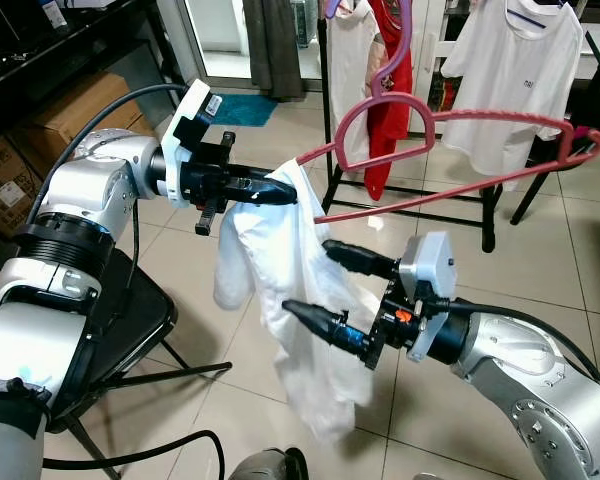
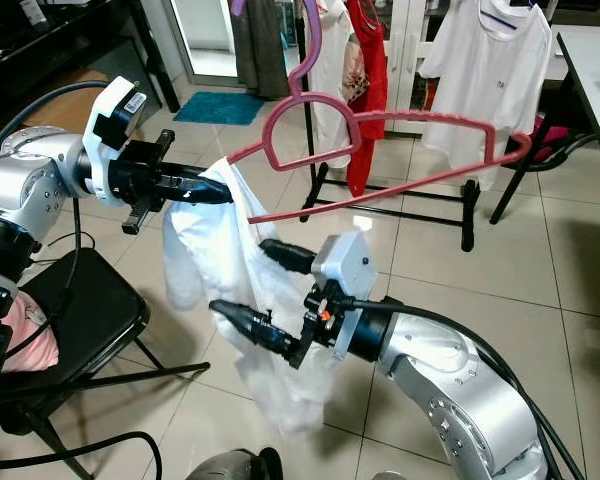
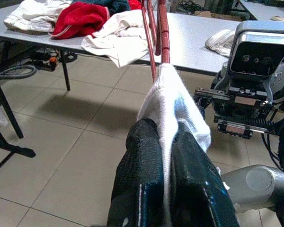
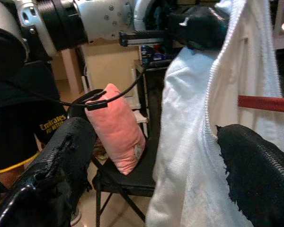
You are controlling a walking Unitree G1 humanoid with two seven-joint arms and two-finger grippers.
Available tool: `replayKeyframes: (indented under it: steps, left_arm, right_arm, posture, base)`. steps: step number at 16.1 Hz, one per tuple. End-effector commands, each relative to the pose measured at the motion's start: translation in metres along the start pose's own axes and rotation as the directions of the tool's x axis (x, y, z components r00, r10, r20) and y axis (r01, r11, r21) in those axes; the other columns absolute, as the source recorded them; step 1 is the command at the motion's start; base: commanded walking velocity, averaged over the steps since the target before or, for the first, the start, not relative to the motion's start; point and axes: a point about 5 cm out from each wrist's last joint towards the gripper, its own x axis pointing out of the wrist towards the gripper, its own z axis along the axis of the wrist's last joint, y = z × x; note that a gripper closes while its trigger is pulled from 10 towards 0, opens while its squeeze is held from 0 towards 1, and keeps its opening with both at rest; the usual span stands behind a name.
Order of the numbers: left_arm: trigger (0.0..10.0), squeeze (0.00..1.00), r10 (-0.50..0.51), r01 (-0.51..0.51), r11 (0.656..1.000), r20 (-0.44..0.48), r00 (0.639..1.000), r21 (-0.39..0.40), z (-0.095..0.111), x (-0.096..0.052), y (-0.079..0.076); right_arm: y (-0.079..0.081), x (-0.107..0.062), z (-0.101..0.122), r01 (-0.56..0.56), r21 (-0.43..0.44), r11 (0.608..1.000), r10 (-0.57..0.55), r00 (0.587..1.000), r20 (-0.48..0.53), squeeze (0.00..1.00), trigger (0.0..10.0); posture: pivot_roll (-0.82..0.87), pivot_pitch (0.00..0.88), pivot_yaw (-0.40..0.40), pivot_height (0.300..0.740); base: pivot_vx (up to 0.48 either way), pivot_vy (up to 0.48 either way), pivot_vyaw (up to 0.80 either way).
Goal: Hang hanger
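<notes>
A red plastic hanger (image 1: 460,118) with a purple hook (image 1: 400,40) hangs tilted in mid-air, its left end tucked into a white garment (image 1: 280,290). My left gripper (image 1: 280,190) is shut on the garment's shoulder where it covers the hanger end, holding both up. In the left wrist view the white cloth (image 3: 173,113) is pinched between the fingers and the hanger bars (image 3: 163,33) run on beyond them. My right gripper (image 1: 315,282) is open lower down, one finger on each side of the hanging cloth. The right wrist view shows the garment (image 4: 194,142) between its spread fingers (image 4: 61,156).
A black folding chair (image 1: 130,320) stands below my left arm, with a pink cushion (image 4: 116,127) on it. Behind stands a black clothes rack (image 1: 490,210) with a white T-shirt (image 1: 520,70) and a red garment (image 1: 390,90). Cardboard boxes (image 1: 70,110) sit at far left. A grey table (image 3: 189,38) carries clothes.
</notes>
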Motion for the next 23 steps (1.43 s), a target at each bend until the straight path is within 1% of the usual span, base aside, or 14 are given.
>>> replayKeyframes:
  steps: [1, 3, 4, 5, 6, 9, 11, 13, 15, 16, 17, 20, 21, 23]
  left_arm:
    - [0.0, 0.0, 0.015, -0.015, 0.999, 0.013, 1.0, 0.045, 0.012, -0.004, 0.002]
    - [0.0, 0.0, 0.013, -0.014, 0.999, 0.019, 1.0, 0.049, 0.013, -0.003, 0.002]
    - [0.0, 0.0, 0.007, -0.008, 0.999, 0.023, 1.0, 0.051, 0.014, -0.002, 0.002]
    - [0.0, 0.0, 0.001, -0.002, 0.999, 0.024, 1.0, 0.051, 0.014, -0.001, 0.001]
    - [0.0, 0.0, -0.004, 0.003, 0.999, 0.023, 1.0, 0.049, 0.015, -0.001, 0.001]
    - [0.0, 0.0, -0.004, 0.004, 0.999, 0.015, 1.0, 0.047, 0.016, -0.002, 0.0]
    - [0.0, 0.0, -0.001, 0.0, 0.999, 0.012, 1.0, 0.048, 0.017, -0.003, 0.0]
    - [0.0, 0.0, 0.004, -0.005, 0.998, 0.014, 1.0, 0.055, 0.019, -0.004, 0.0]
    - [0.0, 0.0, 0.005, -0.007, 0.998, 0.028, 1.0, 0.065, 0.024, -0.003, 0.002]
    - [0.0, 0.0, -0.001, -0.001, 0.998, 0.038, 0.999, 0.069, 0.028, -0.002, 0.003]
    - [0.0, 0.0, -0.004, 0.001, 0.997, 0.041, 0.999, 0.071, 0.03, -0.001, 0.003]
    - [0.0, 0.0, -0.008, 0.005, 0.996, 0.039, 0.999, 0.085, 0.036, 0.0, 0.004]
    - [0.0, 0.0, -0.008, 0.004, 0.996, 0.038, 0.999, 0.088, 0.037, 0.0, 0.004]
    - [0.0, 0.0, 0.006, -0.009, 0.995, 0.029, 1.0, 0.101, 0.042, -0.004, 0.005]
  right_arm:
    - [0.006, 0.001, 0.003, -0.042, 0.007, 0.999, 0.042, 0.999, 0.012, 0.0, 10.0]
    - [0.005, 0.001, -0.002, -0.046, 0.004, 0.999, 0.046, 0.999, -0.023, 0.0, 10.0]
    - [0.0, 0.005, -0.007, -0.021, 0.0, 1.0, 0.021, 0.998, -0.057, 0.0, 10.0]
    - [-0.009, 0.011, -0.013, 0.041, -0.003, 0.999, -0.041, 0.996, -0.08, 0.0, 10.0]
    - [-0.018, 0.017, -0.014, 0.09, -0.019, 0.996, -0.091, 0.993, -0.079, 0.0, 10.0]
    - [-0.029, 0.024, -0.012, 0.144, -0.03, 0.989, -0.145, 0.988, -0.058, 0.0, 10.0]
    - [-0.029, 0.025, -0.011, 0.125, -0.034, 0.992, -0.127, 0.991, -0.052, 0.0, 10.0]
    - [-0.02, 0.025, -0.015, 0.042, -0.015, 0.999, -0.043, 0.997, -0.068, 0.0, 10.0]
    - [-0.013, 0.024, -0.034, -0.031, -0.002, 1.0, 0.03, 0.986, -0.166, 0.0, 10.0]
    - [-0.016, 0.026, -0.046, -0.032, 0.006, 0.999, 0.032, 0.978, -0.205, 0.0, 10.0]
    - [-0.017, 0.027, -0.05, -0.033, 0.007, 0.999, 0.034, 0.975, -0.218, 0.0, 10.0]
    - [-0.027, 0.031, -0.074, -0.021, 0.047, 0.999, 0.033, 0.96, -0.278, 0.0, 10.0]
    - [-0.028, 0.031, -0.079, -0.021, 0.056, 0.998, 0.036, 0.957, -0.289, 0.0, 10.0]
    - [-0.032, 0.022, -0.102, -0.017, 0.084, 0.996, 0.046, 0.932, -0.36, 0.0, 10.0]
  posture:
    - [-0.09, 0.044, 0.194, 0.74]
    - [-0.09, 0.044, 0.195, 0.74]
    - [-0.09, 0.044, 0.195, 0.74]
    - [-0.09, 0.044, 0.195, 0.74]
    - [-0.09, 0.044, 0.195, 0.74]
    - [-0.08, 0.044, 0.193, 0.74]
    - [-0.08, 0.044, 0.191, 0.74]
    - [-0.08, 0.043, 0.193, 0.74]
    - [-0.08, 0.044, 0.198, 0.74]
    - [-0.08, 0.044, 0.207, 0.74]
    - [-0.08, 0.044, 0.21, 0.74]
    - [-0.07, 0.048, 0.215, 0.74]
    - [-0.07, 0.048, 0.215, 0.74]
    - [-0.06, 0.05, 0.209, 0.74]
  base:
    - [0.0, 0.0, 0.0]
    - [0.0, 0.0, 0.0]
    - [0.0, 0.0, 0.0]
    - [0.0, 0.0, 0.0]
    - [0.0, 0.0, 0.0]
    - [0.0, 0.0, 0.0]
    - [0.0, 0.0, 0.0]
    - [0.0, 0.0, 0.0]
    - [0.0, 0.0, 0.0]
    - [0.0, 0.0, 0.0]
    - [0.0, 0.0, 0.0]
    - [0.0, 0.0, 0.0]
    - [0.0, 0.0, 0.0]
    - [0.0, 0.0, 0.0]
